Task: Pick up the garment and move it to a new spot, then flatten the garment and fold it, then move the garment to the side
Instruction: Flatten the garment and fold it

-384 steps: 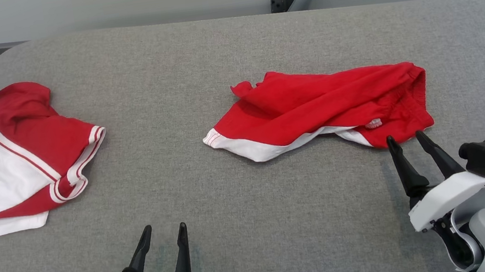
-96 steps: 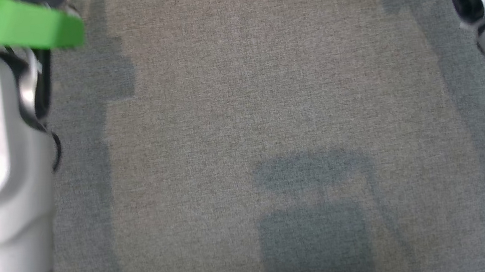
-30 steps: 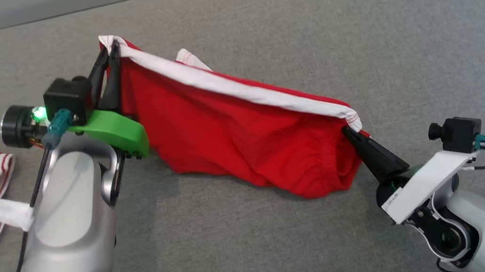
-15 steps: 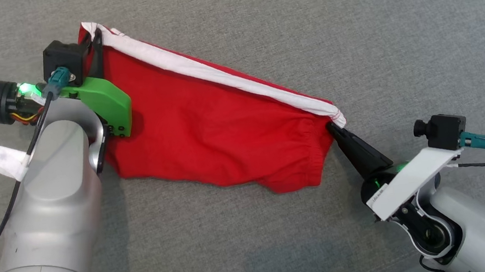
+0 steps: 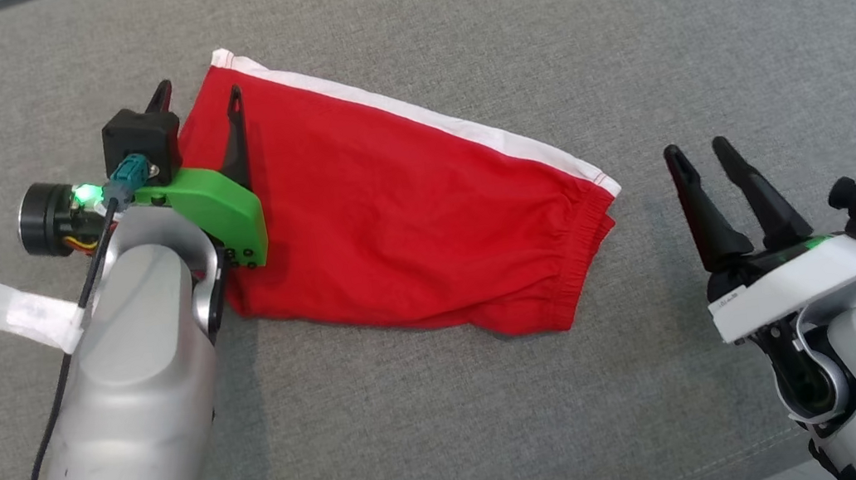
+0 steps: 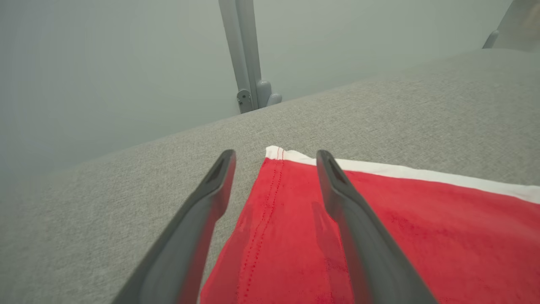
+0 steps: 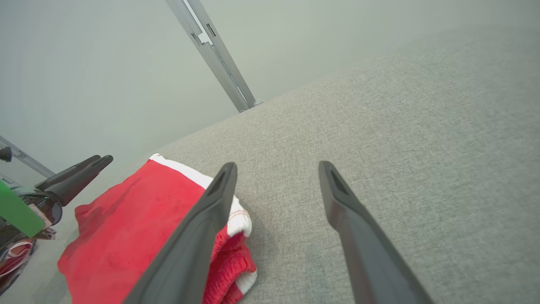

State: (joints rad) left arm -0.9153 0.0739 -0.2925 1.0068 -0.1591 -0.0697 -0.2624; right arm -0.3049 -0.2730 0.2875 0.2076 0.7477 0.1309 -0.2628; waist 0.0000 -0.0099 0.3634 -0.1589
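Garment [image 5: 408, 218]: red shorts with a white side stripe, lying spread out on the grey padded table [image 5: 617, 37], gathered waistband toward the robot's right, leg hem toward its left.

Left gripper [image 5: 197, 88]: jaws apart, holding nothing. One finger is over the red cloth at the hem corner, the other over bare table just beside it.

Right gripper [image 5: 695, 147]: jaws apart, empty, standing clear of the waistband end.

Assessment: the garment is laid at its new spot and looks mostly flat, with slight puckering along the waistband. The flattening step appears to be closing. The next move calls for fresh grips on an edge or two corners, to carry one half over the other.
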